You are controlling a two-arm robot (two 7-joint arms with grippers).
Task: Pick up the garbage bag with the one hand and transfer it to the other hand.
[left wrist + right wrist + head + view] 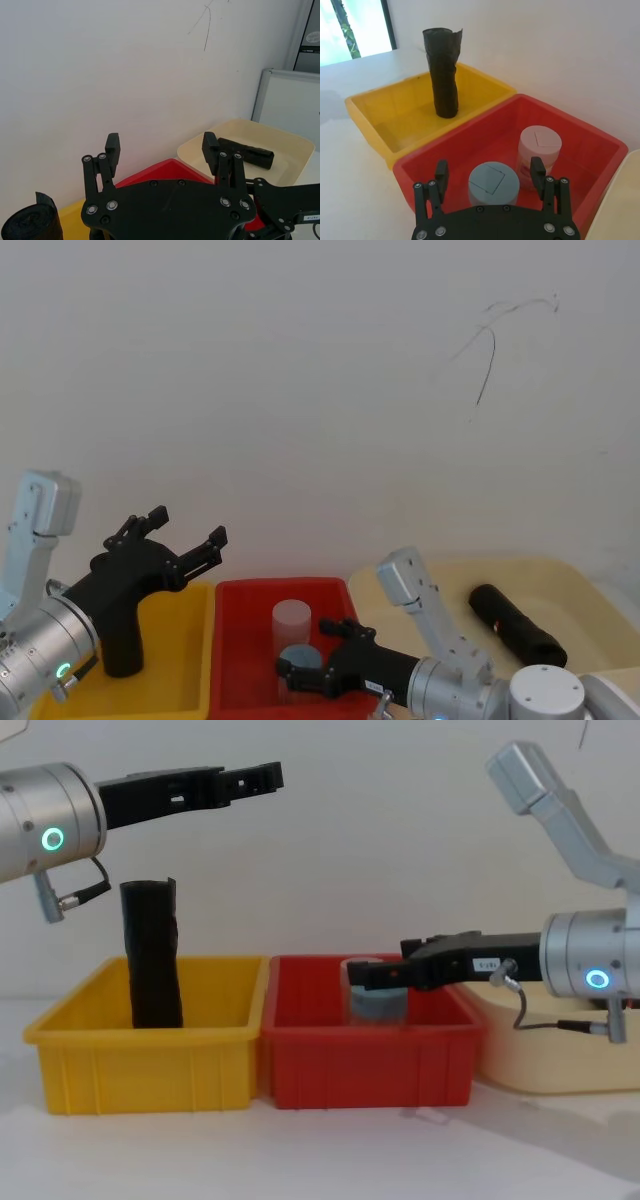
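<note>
Cream oval plastic bin [560, 570]: sits on the white desk [330, 1150], on the outer side of the right gripper and behind its fingertips; it holds the task's thing.
Red rectangular plastic bin [240, 590]: directly beneath the right gripper.
Yellow rectangular plastic bin [150, 1065]: below the left gripper; a slim black plastic roll with a notched top [152, 955] stands in it and is not the target.
Left gripper [185, 528]: raised, jaws wide, holding nothing.
Right gripper [489, 172]: low over the red bin, jaws wide, empty, pointing away from the cream bin.
Thick black crinkled glossy plastic garbage bag roll [517, 625]: lies flat in the cream bin, nearer the right gripper.
Handling estimate: light, soft, compressible; the glossy film is likely to slip.
Grasp point: mid-length, across the roll's width, leaving one end free for the receiving gripper.
</note>
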